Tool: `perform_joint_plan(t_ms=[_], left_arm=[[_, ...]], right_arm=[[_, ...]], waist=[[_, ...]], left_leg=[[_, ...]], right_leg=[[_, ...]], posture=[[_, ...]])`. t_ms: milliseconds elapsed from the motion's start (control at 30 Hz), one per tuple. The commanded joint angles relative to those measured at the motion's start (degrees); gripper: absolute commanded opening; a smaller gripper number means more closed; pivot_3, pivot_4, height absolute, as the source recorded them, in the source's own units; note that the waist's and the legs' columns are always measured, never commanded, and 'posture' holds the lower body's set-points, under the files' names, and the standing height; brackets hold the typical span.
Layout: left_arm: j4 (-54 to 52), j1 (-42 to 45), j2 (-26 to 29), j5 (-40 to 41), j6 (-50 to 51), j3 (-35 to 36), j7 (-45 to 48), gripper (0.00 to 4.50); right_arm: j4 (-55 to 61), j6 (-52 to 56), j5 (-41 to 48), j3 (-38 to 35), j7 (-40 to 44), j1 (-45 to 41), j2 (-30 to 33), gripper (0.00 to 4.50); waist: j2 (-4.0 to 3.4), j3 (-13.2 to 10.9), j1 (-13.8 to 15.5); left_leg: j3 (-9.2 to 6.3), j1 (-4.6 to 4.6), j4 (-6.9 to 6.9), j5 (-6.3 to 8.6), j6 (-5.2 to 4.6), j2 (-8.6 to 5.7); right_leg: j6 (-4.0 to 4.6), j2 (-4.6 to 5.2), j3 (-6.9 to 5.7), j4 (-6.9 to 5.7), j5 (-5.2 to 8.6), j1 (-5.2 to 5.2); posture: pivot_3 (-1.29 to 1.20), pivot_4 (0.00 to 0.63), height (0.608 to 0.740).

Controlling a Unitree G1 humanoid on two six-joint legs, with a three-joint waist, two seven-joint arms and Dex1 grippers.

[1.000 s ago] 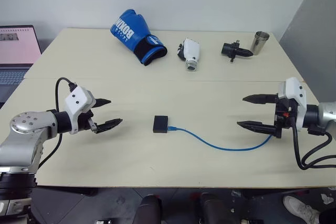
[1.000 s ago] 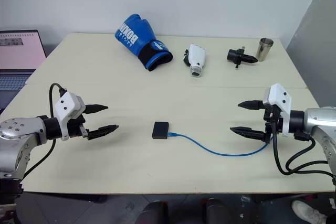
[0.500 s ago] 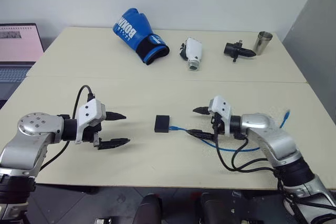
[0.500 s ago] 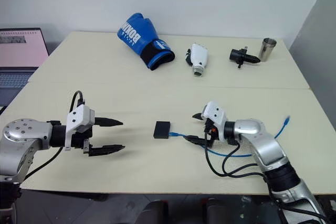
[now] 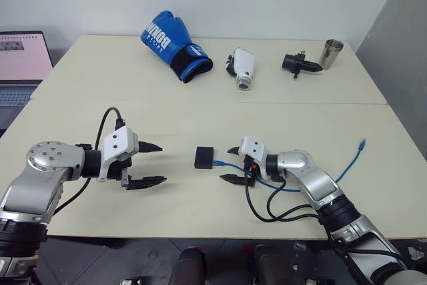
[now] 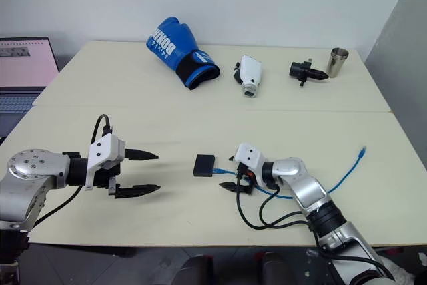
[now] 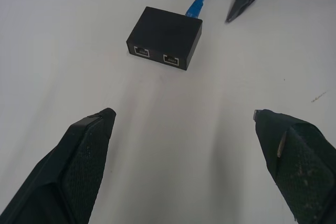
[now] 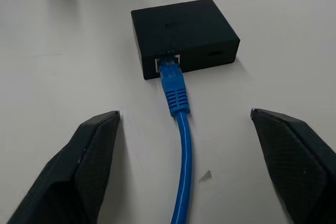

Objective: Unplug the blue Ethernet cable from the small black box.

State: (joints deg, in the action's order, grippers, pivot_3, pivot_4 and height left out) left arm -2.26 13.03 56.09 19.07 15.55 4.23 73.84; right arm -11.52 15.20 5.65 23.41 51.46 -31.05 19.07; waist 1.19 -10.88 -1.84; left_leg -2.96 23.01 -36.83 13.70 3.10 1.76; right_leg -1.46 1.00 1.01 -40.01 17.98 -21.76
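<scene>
The small black box (image 5: 204, 157) lies flat near the middle of the table. The blue Ethernet cable (image 8: 184, 145) is plugged into the side of the box facing my right arm. From there it curves across the table to its loose end (image 5: 363, 143). My right gripper (image 5: 227, 164) is open, with one finger on each side of the cable just behind the plug, touching neither. My left gripper (image 5: 161, 163) is open and empty, a short way from the box on its other side and pointing at it. In the left wrist view the box (image 7: 164, 39) shows two empty ports.
Along the table's far edge lie a blue boxing glove (image 5: 175, 45), a white device (image 5: 242, 68), a black pronged gadget (image 5: 298, 64) and a metal cup (image 5: 330, 53). A laptop (image 5: 20, 61) stands off the table's left end.
My right arm has swung from the table's right side in to the box and now straddles the cable. The cable's loose end has come into view. My left gripper has moved slightly toward the box.
</scene>
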Motion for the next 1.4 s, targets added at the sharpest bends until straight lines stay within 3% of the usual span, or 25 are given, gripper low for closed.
perform_joint_plan(t_ms=[33,300,467,667,867,1200,1400], left_arm=[[-0.49,-0.01,-0.19,-0.04,-1.22,0.06,0.1,4.5],[-0.63,-0.3,-1.57,0.47,0.02,-0.3,-0.82,4.5],[-0.25,0.43,-3.32,3.45,5.85,0.74,-2.24,4.5],[0.08,3.97,-6.75,12.61,19.3,4.5,-5.83,4.5],[-1.72,6.48,-10.65,24.04,36.58,7.16,-10.9,4.5],[4.4,14.01,-19.38,31.11,44.96,9.75,-18.71,4.5],[5.3,14.3,-19.38,31.3,46.72,8.39,-18.51,4.5]], right_arm=[[0.22,-1.66,-0.65,0.0,1.4,-1.2,-0.88,3.15],[-1.15,-4.24,-3.91,0.82,1.36,-1.9,-1.34,1.22],[0.27,-7.56,-5.91,0.47,1.5,-2.13,-0.02,0.18],[3.9,-14.0,-8.36,-0.51,-0.1,-2.36,2.24,0.11],[3.35,-27.47,-14.73,-0.67,-4.26,-5.9,4.92,0.09],[4.88,-32.89,-16.19,-0.33,-3.29,-8.49,5.8,0.09],[4.78,-33.13,-16.79,-0.54,-3.49,-8.92,5.67,0.08]], waist=[[0.0,0.0,0.0],[0.0,0.0,0.0],[0.0,0.0,0.03],[0.0,0.0,0.0],[0.01,0.0,-0.06],[0.04,0.02,0.05],[0.03,0.02,-0.17]], left_leg=[[0.0,0.0,0.0,0.0,0.0,0.0],[-0.01,-0.01,-0.01,0.0,0.0,0.0],[-0.01,0.0,-0.01,0.0,0.0,0.0],[-0.04,0.0,-0.03,0.0,0.0,-0.01],[-0.03,-0.01,-0.06,0.0,0.0,-0.01],[-0.07,-0.02,-0.13,-0.01,0.02,-0.07],[-0.07,-0.05,-0.11,-0.01,0.02,-0.04]], right_leg=[[0.0,0.0,-0.01,0.0,0.0,0.0],[0.0,0.0,-0.01,-0.02,0.0,0.0],[0.0,0.0,-0.01,-0.02,0.0,0.01],[0.0,0.01,-0.03,-0.03,0.0,0.01],[-0.01,0.02,-0.01,-0.06,0.0,0.02],[-0.01,0.09,-0.04,-0.08,-0.01,0.09],[0.0,0.08,-0.02,-0.08,-0.01,0.08]], posture=[[0.0,0.15,0.74],[0.0,0.15,0.74],[0.0,0.15,0.74],[0.0,0.15,0.74],[0.0,0.15,0.74],[0.0,0.15,0.74],[0.0,0.15,0.74]])
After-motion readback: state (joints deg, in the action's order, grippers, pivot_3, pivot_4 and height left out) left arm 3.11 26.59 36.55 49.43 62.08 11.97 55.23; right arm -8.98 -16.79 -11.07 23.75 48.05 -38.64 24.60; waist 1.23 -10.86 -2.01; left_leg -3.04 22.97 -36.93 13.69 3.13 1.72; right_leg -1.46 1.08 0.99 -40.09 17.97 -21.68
